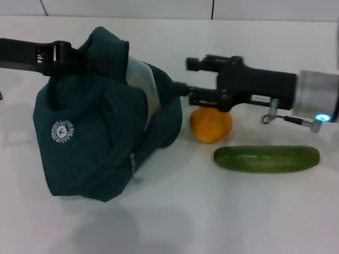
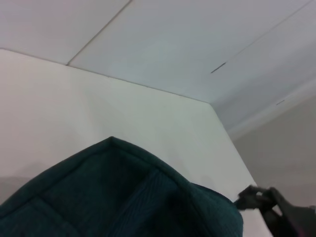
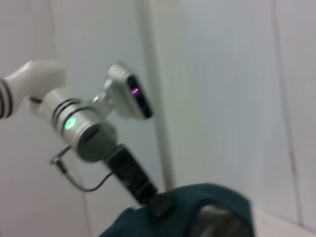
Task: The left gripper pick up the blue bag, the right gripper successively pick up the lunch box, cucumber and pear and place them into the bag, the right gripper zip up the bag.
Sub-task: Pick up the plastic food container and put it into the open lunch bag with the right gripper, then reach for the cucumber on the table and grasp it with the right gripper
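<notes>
The bag sits on the table's left side, its top pinched by the left gripper; the right gripper reaches to its silver-lined mouth, fingers part open. If the left grip slips, the mouth could sag shut. One pear and one cucumber wait just beside; no lunch box shows.

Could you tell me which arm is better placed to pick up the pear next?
Right. The right gripper is at the bag's opening, just above the pear; the left gripper is on the bag's top.
</notes>
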